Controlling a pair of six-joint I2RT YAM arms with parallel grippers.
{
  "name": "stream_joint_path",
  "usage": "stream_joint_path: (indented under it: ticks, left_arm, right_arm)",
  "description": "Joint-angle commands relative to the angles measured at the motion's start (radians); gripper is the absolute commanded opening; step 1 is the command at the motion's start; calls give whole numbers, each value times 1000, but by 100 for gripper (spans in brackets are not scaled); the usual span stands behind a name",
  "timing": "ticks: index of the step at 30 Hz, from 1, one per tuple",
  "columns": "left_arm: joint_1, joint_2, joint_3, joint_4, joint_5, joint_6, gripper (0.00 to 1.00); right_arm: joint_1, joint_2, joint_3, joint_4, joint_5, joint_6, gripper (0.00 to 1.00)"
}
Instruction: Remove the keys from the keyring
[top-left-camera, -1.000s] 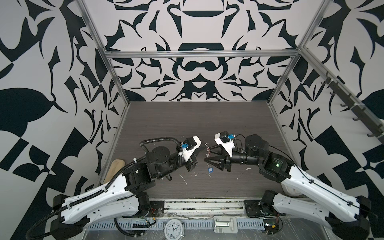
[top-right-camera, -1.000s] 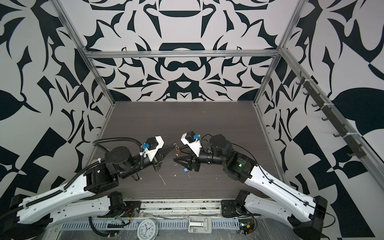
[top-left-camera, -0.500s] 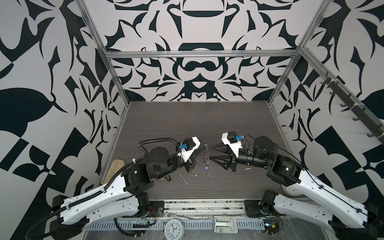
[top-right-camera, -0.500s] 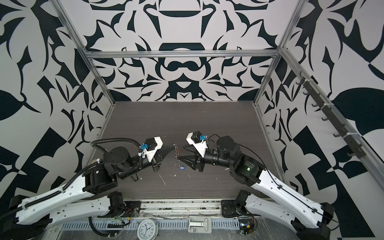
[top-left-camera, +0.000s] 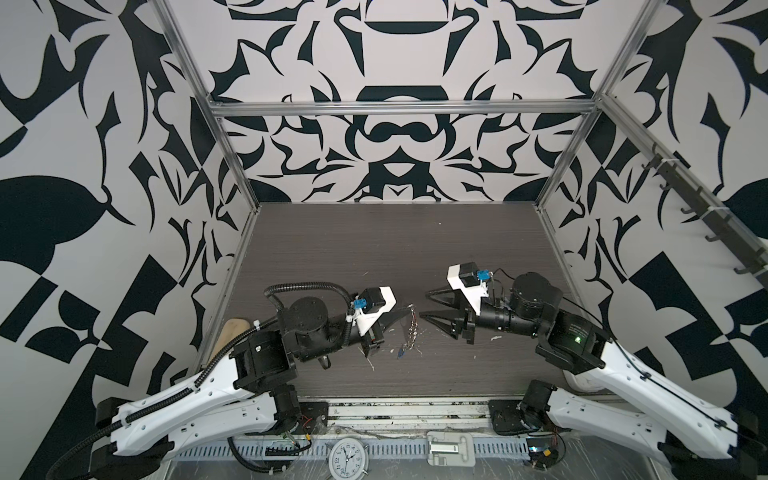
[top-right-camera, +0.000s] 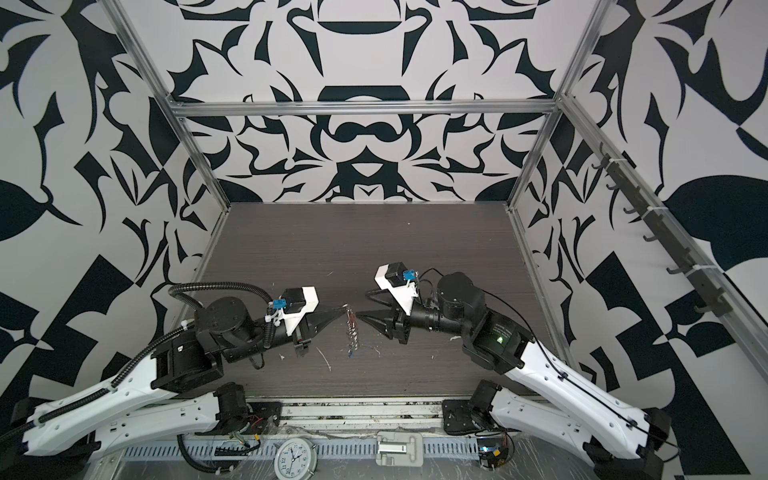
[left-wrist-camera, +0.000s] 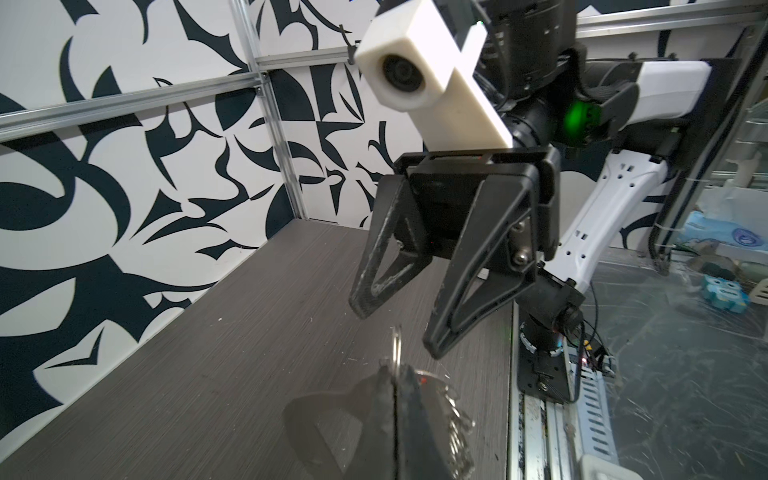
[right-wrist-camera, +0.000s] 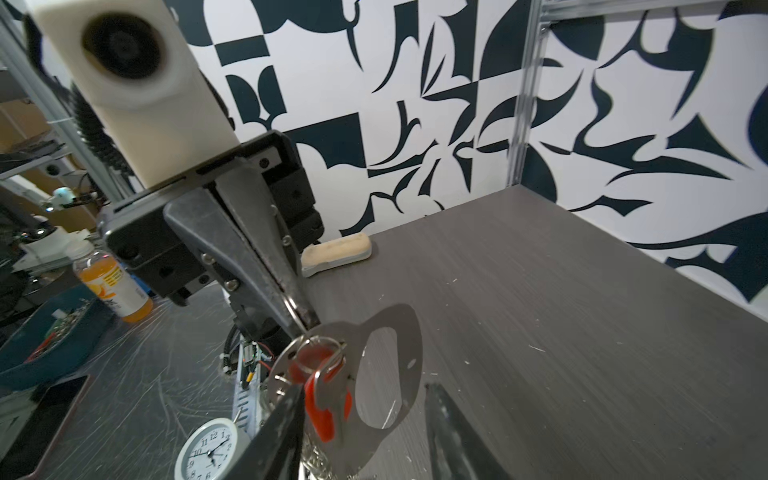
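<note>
The keyring (right-wrist-camera: 400, 320), a flat silvery plate with an oblong slot, hangs edge-on above the table in both top views (top-left-camera: 411, 328) (top-right-camera: 352, 328). My left gripper (top-left-camera: 408, 310) (top-right-camera: 346, 310) (left-wrist-camera: 392, 376) is shut on its upper edge, and its tip shows in the right wrist view (right-wrist-camera: 307, 324). A key with a red tag (right-wrist-camera: 322, 411) hangs on a ring against the plate. A small blue tag (top-left-camera: 400, 354) shows under the plate; whether it hangs or lies I cannot tell. My right gripper (top-left-camera: 424, 304) (top-right-camera: 363, 304) (left-wrist-camera: 401, 324) (right-wrist-camera: 365, 388) is open, just right of the plate, holding nothing.
A beige wooden board (top-left-camera: 232, 332) (right-wrist-camera: 336, 251) lies at the table's left edge. White scraps (top-left-camera: 370, 365) dot the dark table (top-left-camera: 395, 249) in front of the grippers. A small clock (top-left-camera: 347, 459) stands beyond the front rail. An orange bottle (right-wrist-camera: 112, 286) stands off the table.
My right gripper has drawn back to the right, away from the keyring, its jaws a little narrower. The left gripper has moved the keyring a little toward the front rail.
</note>
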Motion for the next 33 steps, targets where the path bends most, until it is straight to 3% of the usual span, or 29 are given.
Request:
stream_joint_path:
  ticks: [1, 9, 33]
  left_arm:
    - [3, -19, 27, -14, 67, -1, 0]
    - [4, -21, 37, -33, 106, -3, 0]
    - [5, -10, 42, -29, 115, -5, 0]
  right_arm:
    - [2, 8, 37, 54, -119, 10, 51]
    - [-4, 41, 55, 41, -211, 16, 51]
    - [-5, 50, 45, 24, -203, 11, 45]
